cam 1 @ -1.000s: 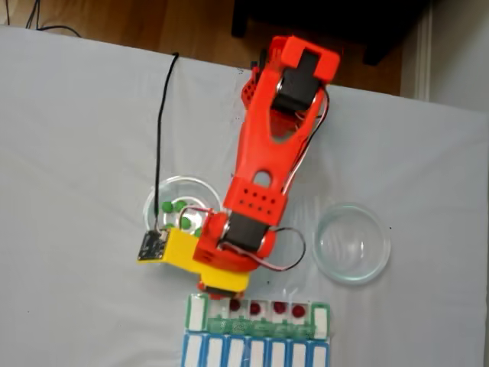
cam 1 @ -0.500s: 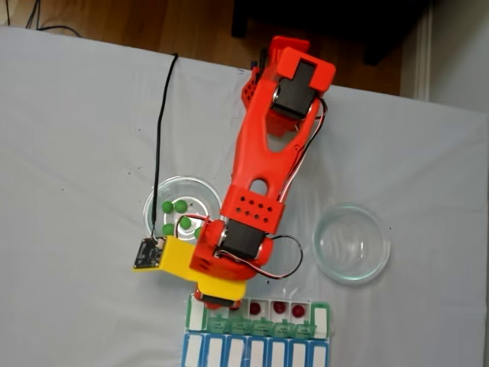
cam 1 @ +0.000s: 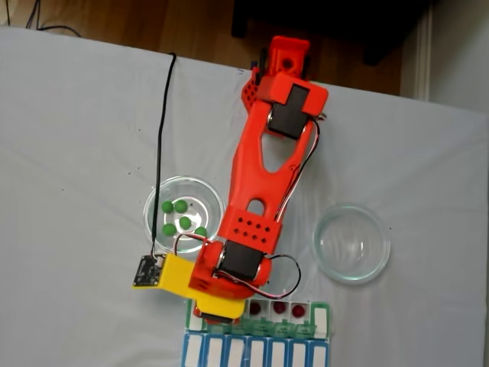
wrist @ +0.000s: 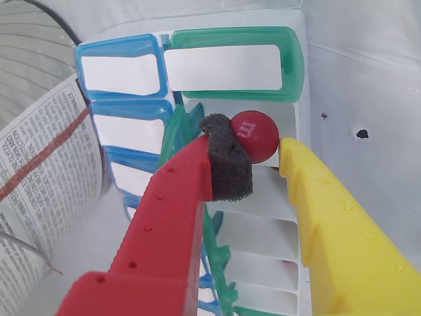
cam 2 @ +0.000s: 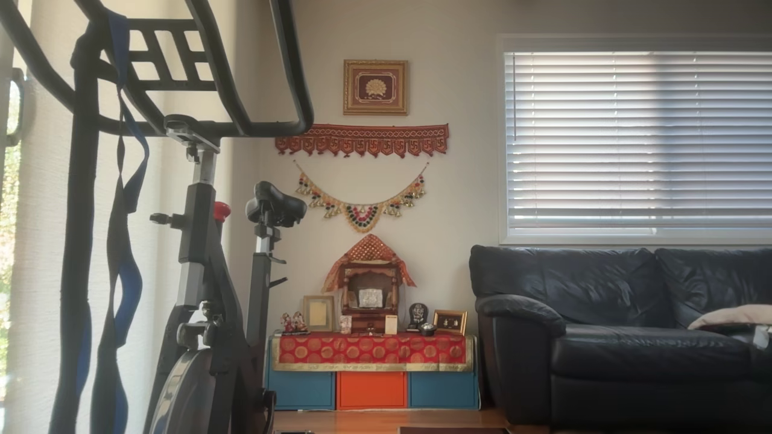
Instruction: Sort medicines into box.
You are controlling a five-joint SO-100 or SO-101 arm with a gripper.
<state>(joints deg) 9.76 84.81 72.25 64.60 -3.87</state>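
Wrist view: jaws (wrist: 263,155), one red with a dark foam pad, one yellow, grip a red medicine ball (wrist: 255,135) over an open white compartment of the pill box (wrist: 289,66); in the fixed view, green balls (cam 1: 179,215) lie in a glass dish (cam 1: 157,200).

red arm (cam 1: 256,183), yellow-and-red gripper (wrist: 263,155)

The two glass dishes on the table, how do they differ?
In the fixed view, the left dish holds several green balls, while the right dish holds nothing. The arm overlaps the left dish's edge; the right dish sits apart from it, fully in sight. Both are clear, round and shallow, resting on the white cloth above the pill box.
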